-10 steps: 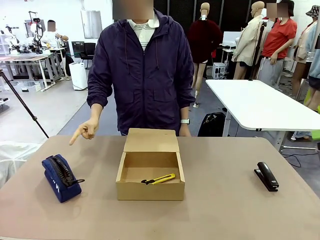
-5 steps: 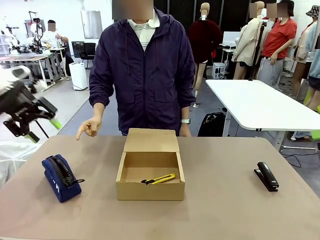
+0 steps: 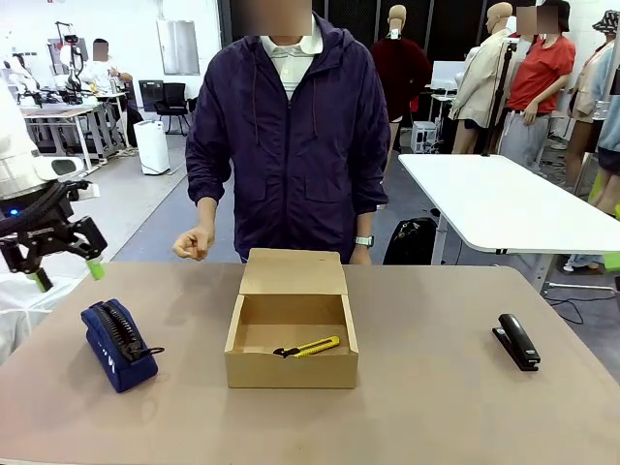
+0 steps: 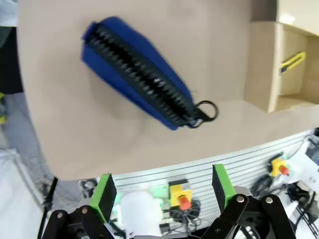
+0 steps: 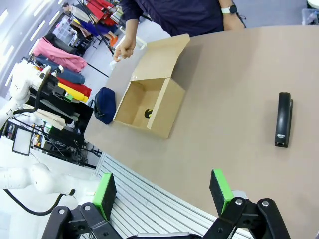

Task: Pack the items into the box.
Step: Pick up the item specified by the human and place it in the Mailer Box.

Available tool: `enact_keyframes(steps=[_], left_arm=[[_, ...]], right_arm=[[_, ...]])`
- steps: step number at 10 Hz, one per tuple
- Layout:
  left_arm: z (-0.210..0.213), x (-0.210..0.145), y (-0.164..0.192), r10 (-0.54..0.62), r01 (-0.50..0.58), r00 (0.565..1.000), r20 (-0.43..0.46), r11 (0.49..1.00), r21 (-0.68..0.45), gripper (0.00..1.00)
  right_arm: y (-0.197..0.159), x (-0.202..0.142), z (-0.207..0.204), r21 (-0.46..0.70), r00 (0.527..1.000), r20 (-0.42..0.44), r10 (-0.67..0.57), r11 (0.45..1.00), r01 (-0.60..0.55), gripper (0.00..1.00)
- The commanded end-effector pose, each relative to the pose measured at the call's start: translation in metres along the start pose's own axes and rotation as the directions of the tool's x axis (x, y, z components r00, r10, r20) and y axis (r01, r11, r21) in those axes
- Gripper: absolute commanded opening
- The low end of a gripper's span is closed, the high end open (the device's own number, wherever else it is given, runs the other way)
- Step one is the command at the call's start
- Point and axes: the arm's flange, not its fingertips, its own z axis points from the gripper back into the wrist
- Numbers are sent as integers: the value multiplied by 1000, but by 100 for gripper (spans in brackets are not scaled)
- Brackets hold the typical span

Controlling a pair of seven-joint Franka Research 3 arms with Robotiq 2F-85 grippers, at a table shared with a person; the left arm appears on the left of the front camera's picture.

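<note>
left fingers: green pads (image 4: 104,191) spread wide apart, nothing between them
left gripper (image 3: 66,274): I see it hanging in the air over the table's left edge, above and just behind the pouch, not touching it
right gripper (image 5: 163,191): fingers also wide apart, empty, high over my near side of the table (image 3: 436,407)
pouch (image 3: 116,344): navy, lying on the table left of the box, black zip up, loop toward the near edge; pale specks on its side, too small for me to read
knife (image 3: 310,347): yellow, black end, lying flat inside the box near its front wall
box (image 3: 291,370): plain brown cardboard, flap open and tilted back toward the person
person's hand (image 3: 194,243): loosely closed, above the far edge
stapler (image 3: 516,341): black, far right, well apart from the box
</note>
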Motion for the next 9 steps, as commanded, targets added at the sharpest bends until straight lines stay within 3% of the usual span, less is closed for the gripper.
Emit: enact_keyframes(steps=[1, 2, 3, 4, 9], left_arm=[[3, -2, -2, -4, 5, 1000, 21, 998, -65, 100], [0, 0, 0, 0, 0, 1000, 0, 1000, 0, 100], [-15, 11, -4, 87, -92, 991, 98, 995, 50, 100], [-37, 21, -9, 147, -158, 979, 139, 984, 75, 100], [-89, 44, 1, 264, -285, 954, 142, 945, 162, 100]], right_arm=[[2, 0, 0, 10, 1000, 14, -8, 1000, 8, 100], [2, 0, 0, 10, 1000, 14, -8, 1000, 8, 100], [2, 0, 0, 10, 1000, 14, -8, 1000, 8, 100], [2, 0, 0, 10, 1000, 14, -8, 1000, 8, 100], [2, 0, 0, 10, 1000, 14, -8, 1000, 8, 100]])
